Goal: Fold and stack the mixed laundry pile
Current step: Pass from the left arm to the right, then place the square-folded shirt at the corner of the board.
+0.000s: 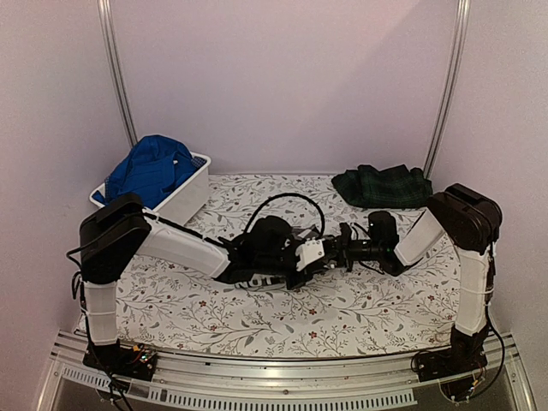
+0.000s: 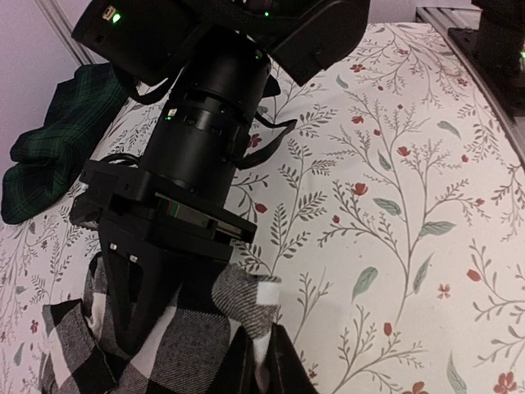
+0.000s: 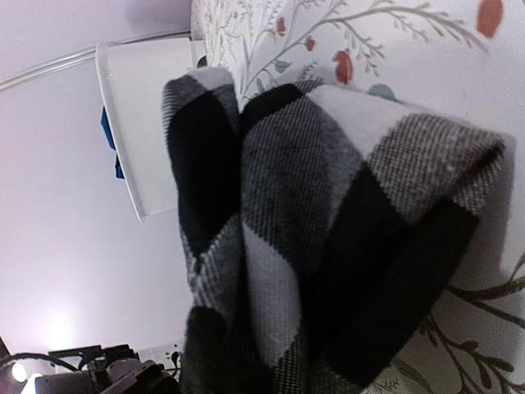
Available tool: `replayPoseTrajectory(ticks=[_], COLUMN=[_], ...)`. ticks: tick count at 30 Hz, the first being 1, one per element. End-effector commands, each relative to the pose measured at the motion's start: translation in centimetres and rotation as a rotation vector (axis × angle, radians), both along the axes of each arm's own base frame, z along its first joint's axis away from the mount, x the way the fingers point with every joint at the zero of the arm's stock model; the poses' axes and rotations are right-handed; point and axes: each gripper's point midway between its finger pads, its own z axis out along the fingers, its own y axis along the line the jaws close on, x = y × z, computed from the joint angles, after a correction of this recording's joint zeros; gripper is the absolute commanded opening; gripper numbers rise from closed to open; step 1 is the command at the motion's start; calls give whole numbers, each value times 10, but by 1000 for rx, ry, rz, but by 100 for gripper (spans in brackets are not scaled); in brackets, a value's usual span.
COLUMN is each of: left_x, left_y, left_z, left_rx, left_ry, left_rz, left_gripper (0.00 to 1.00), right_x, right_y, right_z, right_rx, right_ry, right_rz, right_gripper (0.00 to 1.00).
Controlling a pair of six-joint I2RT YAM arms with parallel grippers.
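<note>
Two claws: both mine, meeting nose to nose over the flowered table point(image 1: 360, 312).
My left claw point(image 2: 264, 371): pinched shut on a corner of the checked shirt point(image 2: 197, 345).
My right claw point(image 2: 135, 324): fingers down in the same cloth, just beyond; I cannot tell if they grip.
Shirt's lie: bunched soft weave; long axis seems to run claw to claw, both arms equally near.
Far right: tartan garment point(image 1: 383, 186), dark, lying low.
Far left: blue garment point(image 1: 152, 169), heaped in the white tub point(image 1: 195, 190).

One checked shirt point(image 2: 197, 345); two other garments point(image 1: 382, 187) point(image 1: 151, 171); one tub point(image 1: 185, 202); two arms point(image 1: 181, 247) point(image 1: 421, 238).
</note>
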Motion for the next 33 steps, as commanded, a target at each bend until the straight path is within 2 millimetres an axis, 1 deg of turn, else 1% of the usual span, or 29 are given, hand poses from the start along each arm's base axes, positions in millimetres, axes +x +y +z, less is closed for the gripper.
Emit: replayPoseTrajectory(ticks=[1, 3, 5, 6, 7, 9, 10, 11, 12, 13, 14, 16, 19, 20, 21, 23, 24, 25, 28, 31, 33], left_x=[11, 23, 32, 35, 37, 42, 45, 48, 51, 53, 53, 55, 56, 56, 54, 54, 54, 53, 54, 54, 54], left_y=[-4, 5, 18, 28, 34, 48, 55, 61, 67, 71, 74, 79, 82, 83, 84, 87, 89, 90, 95, 98, 100], left_z=[19, 24, 30, 30, 33, 38, 39, 39, 39, 39, 38, 37, 35, 35, 35, 36, 36, 35, 33, 32, 31], left_rx=[-26, -31, -51, -63, -85, -121, -134, -144, -151, -158, -161, -164, -163, -164, -165, -165, -163, -160, -149, -147, -148], left_ry=[-20, -11, 15, 47, 68, 95, 106, 116, 127, 137, 148, 159, 165, 165, 165, 160, 157, 154, 144, 141, 142], left_rz=[63, 150, 214, 238, 253, 296, 316, 340, 364, 375, 381, 399, 409, 411, 409, 408, 410, 411, 417, 423, 424], left_gripper=[14, 28, 41, 47, 52, 58, 61, 64, 67, 70, 72, 77, 80, 81, 82, 83, 83, 84, 85, 86, 87], right_x=[11, 22, 38, 48, 59, 79, 91, 102, 113, 122, 132, 150, 175, 183, 190, 202, 208, 212, 223, 227, 231], right_y=[4, 1, -4, -8, -15, -31, -39, -49, -57, -65, -73, -86, -99, -103, -106, -111, -115, -118, -131, -147, -158], right_z=[-11, -9, 5, 14, 21, 33, 46, 49, 58, 65, 68, 80, 100, 110, 113, 125, 127, 131, 134, 135, 142], right_rx=[-85, -171, -289, -344, -419, -543, -609, -662, -709, -752, -805, -889, -987, -1016, -1045, -1085, -1108, -1131, -1215, -1311, -1369], right_ry=[-4, -29, -143, -182, -256, -328, -382, -404, -443, -467, -504, -556, -648, -677, -694, -737, -748, -755, -762, -761, -771], right_rz=[16, 31, 73, 83, 107, 125, 152, 152, 163, 166, 183, 183, 173, 162, 161, 152, 152, 144, 146, 141, 122], right_gripper=[1, 0, 0, 0, 0, 0, 0, 0, 0, 0, 0, 0, 0, 0, 0, 0, 0, 0, 0, 0, 0])
